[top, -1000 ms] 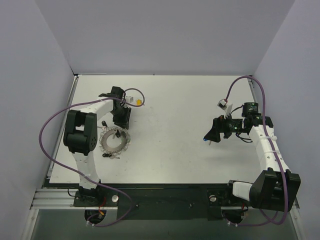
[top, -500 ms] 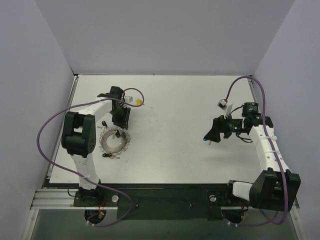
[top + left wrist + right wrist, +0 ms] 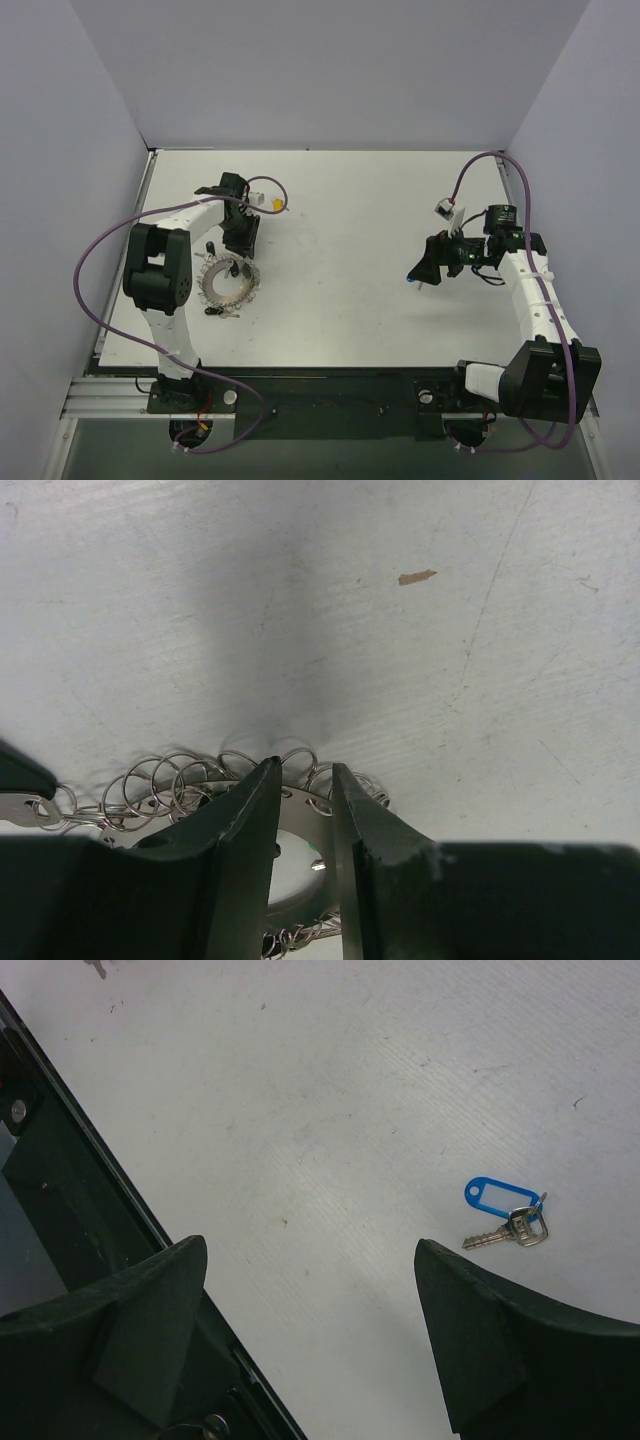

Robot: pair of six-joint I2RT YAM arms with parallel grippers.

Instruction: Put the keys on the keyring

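- From above: the keyring point(image 3: 229, 283) lies flat on the left side of the white table point(image 3: 340, 320). It is a round silvery loop, bumpy like a chain. The left claw point(image 3: 238, 258) is right at its far rim. The right claw point(image 3: 418, 272) is well apart, over on the right, and a tiny silver key with a blue tag point(image 3: 409, 281) lies just beside its tips. That key is not on the loop — so I think the job is far from done.
- Left wrist: the two dark fingers point(image 3: 240, 830) of the left claw are almost together, with only a thin gap. They sit over the keyring's rim, which is made of many thin, shiny wire loops that overlap. I cannot tell if the fingers pinch the wire or only touch it. A dark green key head point(image 3: 18, 770) peeks in at the left edge, with a silver bit next to the loops. I cannot tell if it is hooked on. The table is pale and a little scratched, with one small brown speck point(image 3: 418, 577).
- Right wrist: the right claw is spread wide and holds nothing. The silver key lies flat on the table to the right. It has a metal head and a small silver blade with teeth, and a smooth blue plastic tag with a long hole in it lies against it. I think it has yet to be picked up and carried over to the keyring — most of the work is left.
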